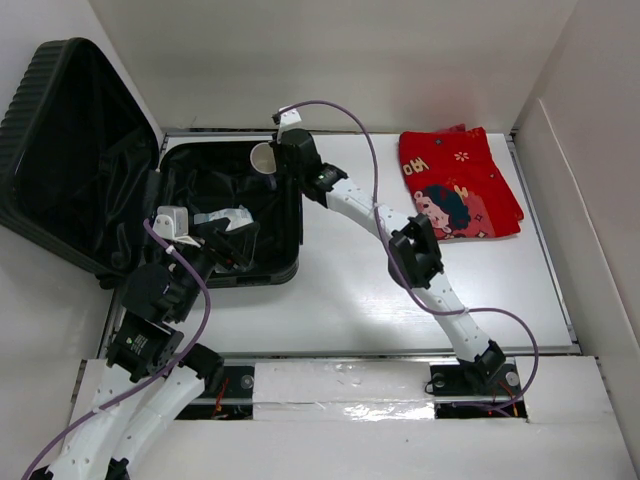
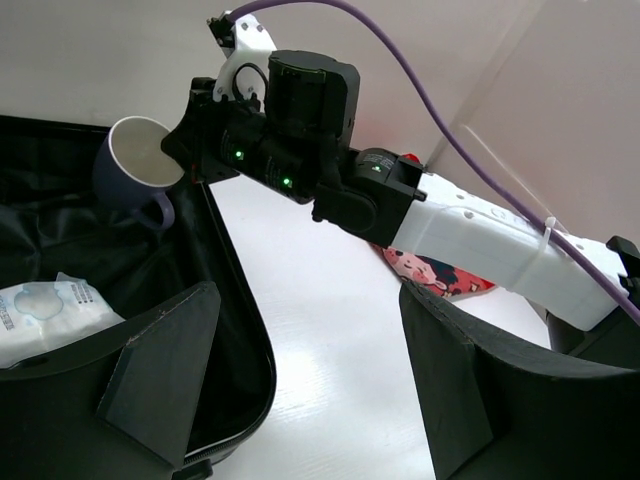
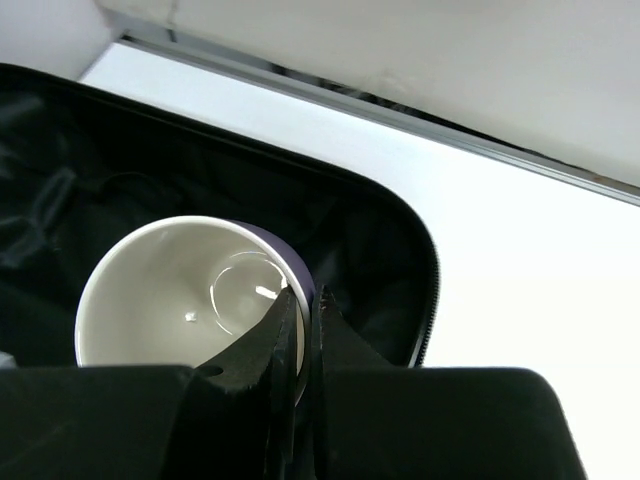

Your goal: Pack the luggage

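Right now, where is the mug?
In the top view the mug is left of centre, pinched at its rim by the right tool, over the far right corner of the open luggage.

Right wrist view: lower part of mug (image 3: 190,290) hidden behind right gripper (image 3: 303,300); luggage (image 3: 380,250) cut off by left edge.
Left wrist view: white packet (image 2: 45,310) cut by left edge, partly covered by finger (image 2: 165,380) of left gripper (image 2: 308,300); print blurred, unreadable. Red garment (image 2: 440,272) mostly masked by right arm (image 2: 480,240).
Top view: left fingertips lost against dark lining; mug partly covered by right gripper; garment print too small to be read.
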Tool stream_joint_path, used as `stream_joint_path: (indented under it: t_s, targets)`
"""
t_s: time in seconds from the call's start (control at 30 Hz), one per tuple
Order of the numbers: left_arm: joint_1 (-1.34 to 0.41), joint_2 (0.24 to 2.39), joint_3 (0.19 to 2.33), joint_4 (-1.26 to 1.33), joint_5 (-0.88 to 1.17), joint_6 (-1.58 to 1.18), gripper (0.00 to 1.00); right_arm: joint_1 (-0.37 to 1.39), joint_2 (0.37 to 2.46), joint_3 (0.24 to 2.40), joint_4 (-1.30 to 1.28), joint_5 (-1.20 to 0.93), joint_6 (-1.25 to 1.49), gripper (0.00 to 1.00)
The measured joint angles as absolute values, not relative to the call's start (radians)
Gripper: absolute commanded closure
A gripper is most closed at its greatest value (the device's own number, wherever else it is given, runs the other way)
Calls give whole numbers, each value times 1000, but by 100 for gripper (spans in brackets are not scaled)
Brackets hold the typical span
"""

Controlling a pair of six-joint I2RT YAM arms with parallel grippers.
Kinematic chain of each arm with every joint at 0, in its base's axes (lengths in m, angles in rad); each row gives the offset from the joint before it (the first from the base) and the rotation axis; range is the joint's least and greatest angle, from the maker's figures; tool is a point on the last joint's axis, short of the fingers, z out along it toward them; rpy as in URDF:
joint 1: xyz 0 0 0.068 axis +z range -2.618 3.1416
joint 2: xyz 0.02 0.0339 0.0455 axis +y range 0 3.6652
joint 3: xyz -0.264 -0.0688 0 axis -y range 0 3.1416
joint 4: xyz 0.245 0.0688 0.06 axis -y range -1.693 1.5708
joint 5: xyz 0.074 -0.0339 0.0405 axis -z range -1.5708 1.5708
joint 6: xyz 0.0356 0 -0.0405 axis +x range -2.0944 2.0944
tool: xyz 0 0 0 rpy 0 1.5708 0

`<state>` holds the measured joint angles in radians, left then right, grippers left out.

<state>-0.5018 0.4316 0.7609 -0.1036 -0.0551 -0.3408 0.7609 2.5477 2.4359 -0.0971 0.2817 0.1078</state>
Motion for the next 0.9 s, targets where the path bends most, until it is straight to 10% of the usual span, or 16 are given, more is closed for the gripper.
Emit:
stream_joint_path:
  t_s: [0.43, 0.77, 0.9]
  targets:
    - [-502, 429, 761, -102, -55, -340, 30, 840, 2598, 2436, -92, 363, 25, 88]
    - [-502, 428, 761, -102, -56, -340, 30, 866, 2571, 2343, -32, 358, 19, 41]
    - [-502, 428, 761, -102, -62, -340, 30, 891, 2526, 2258, -17, 318, 19, 37]
